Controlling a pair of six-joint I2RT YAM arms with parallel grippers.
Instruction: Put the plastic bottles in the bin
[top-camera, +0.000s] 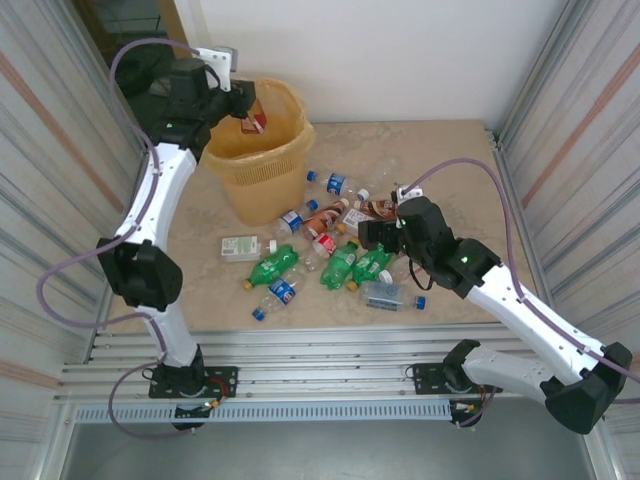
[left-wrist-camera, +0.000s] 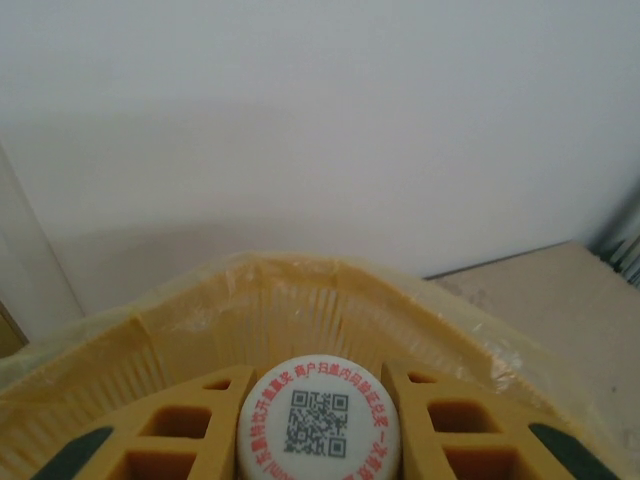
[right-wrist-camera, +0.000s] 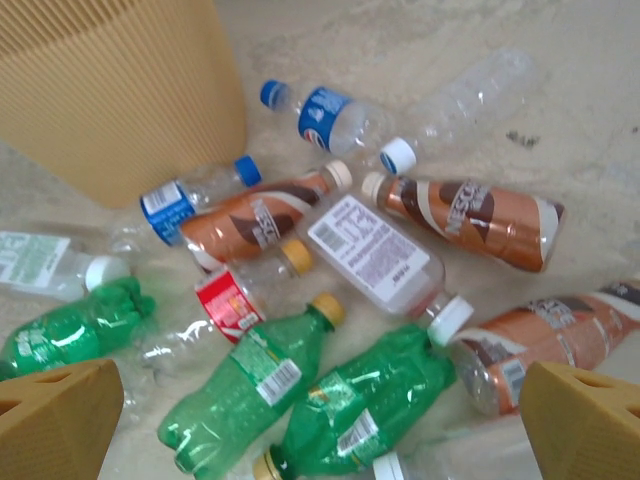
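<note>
Overhead at the far-left corner of the surface (top-camera: 440, 160), the left hand (top-camera: 243, 108) is clamped on a white-capped bottle (left-wrist-camera: 320, 418) above the bin (top-camera: 262, 185), poised for release; the right hand (top-camera: 375, 232), jaws apart, hovers over plastic bottles (top-camera: 273, 266) scattered mid-surface, ready to pick.

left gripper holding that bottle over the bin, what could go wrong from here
The left gripper grips a white-capped plastic bottle over the yellow latticed bin; released off-centre, it might clip the rim and bounce out. The open right gripper hangs over crowded green plastic bottles; closing could catch two or send one rolling.
</note>
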